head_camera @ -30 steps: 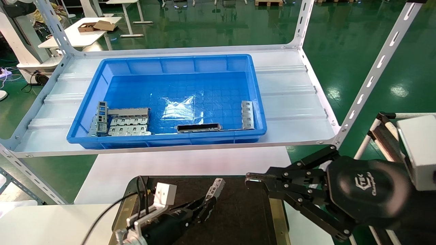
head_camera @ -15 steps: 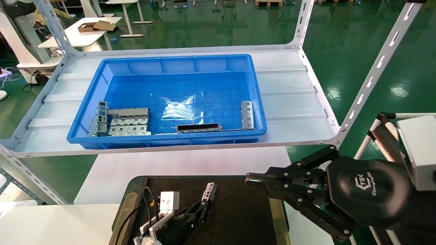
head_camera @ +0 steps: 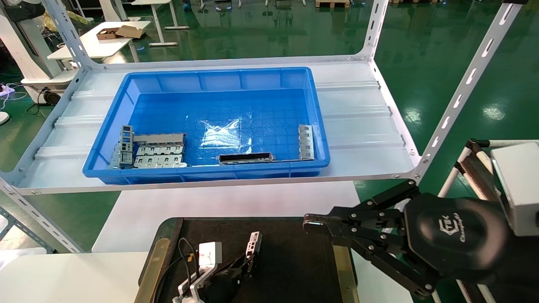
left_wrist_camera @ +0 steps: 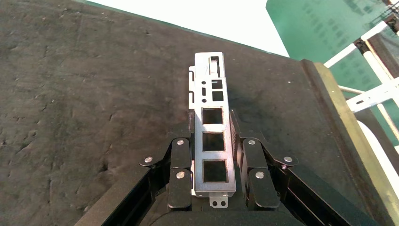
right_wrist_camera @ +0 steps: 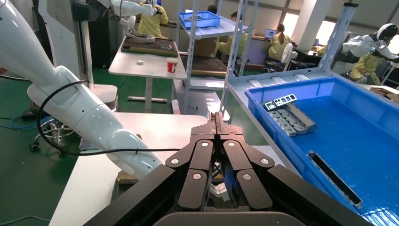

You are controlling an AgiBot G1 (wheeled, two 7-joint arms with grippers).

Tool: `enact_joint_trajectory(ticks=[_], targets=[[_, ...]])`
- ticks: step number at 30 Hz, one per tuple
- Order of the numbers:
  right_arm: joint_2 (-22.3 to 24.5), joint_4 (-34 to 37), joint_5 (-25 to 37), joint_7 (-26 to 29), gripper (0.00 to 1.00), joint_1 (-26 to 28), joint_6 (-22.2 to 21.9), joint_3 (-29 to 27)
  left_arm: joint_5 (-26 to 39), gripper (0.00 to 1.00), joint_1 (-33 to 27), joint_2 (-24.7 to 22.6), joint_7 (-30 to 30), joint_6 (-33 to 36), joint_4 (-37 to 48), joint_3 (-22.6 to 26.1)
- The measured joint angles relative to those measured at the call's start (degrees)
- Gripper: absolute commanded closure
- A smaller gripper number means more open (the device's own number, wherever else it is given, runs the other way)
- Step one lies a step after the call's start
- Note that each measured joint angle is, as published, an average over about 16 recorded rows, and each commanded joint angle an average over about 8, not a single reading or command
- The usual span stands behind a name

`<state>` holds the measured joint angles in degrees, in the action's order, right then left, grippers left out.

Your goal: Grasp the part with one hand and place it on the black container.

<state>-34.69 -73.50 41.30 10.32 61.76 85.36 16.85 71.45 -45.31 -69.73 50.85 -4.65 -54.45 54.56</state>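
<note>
Part (left_wrist_camera: 210, 136): slim silver-grey bar with rectangular cut-outs, centre of the left wrist view, pinched at its near end between the fingers of the left gripper (left_wrist_camera: 211, 176). Its far end appears to rest on the black container (left_wrist_camera: 84, 108), though contact is unclear. In the head view the part (head_camera: 253, 243) stands at lower centre of the frame, over the container (head_camera: 294, 261). Right gripper (head_camera: 309, 221): lower right of the frame, fingers pressed together, holding nothing. Blue bin (head_camera: 210, 75): upper centre, on the shelf.
</note>
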Motion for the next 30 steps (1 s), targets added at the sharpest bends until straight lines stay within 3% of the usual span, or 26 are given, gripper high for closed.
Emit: enact_joint_trajectory(ticks=[2, 3, 10, 12, 30], targets=[[0.0, 0.0, 0.0, 0.0, 0.99, 0.0, 0.0, 0.01, -0.72, 0.96, -0.07, -0.21, -0.13, -0.75, 0.35, 0.52], [0.0, 0.0, -0.01, -0.01, 0.92, 0.0, 0.0, 0.01, -1.11, 0.87, -0.11, -0.3, -0.23, -1.12, 0.5, 0.78], [0.01, 0.0, -0.02, -0.02, 0.06, 0.01, -0.01, 0.03, -4.38, 0.03, -0.41, -0.65, -1.12, -3.48, 1.06, 2.6], [0.02, 0.0, -0.03, -0.02, 0.0, 0.01, -0.02, 0.04, -5.5, 0.0, -0.54, -0.69, -1.43, -4.07, 1.09, 3.14], [0.04, 0.0, -0.07, -0.05, 0.0, 0.02, -0.04, 0.1, -15.72, 0.0, -3.09, 3.12, -6.31, -7.26, -4.06, 9.47]])
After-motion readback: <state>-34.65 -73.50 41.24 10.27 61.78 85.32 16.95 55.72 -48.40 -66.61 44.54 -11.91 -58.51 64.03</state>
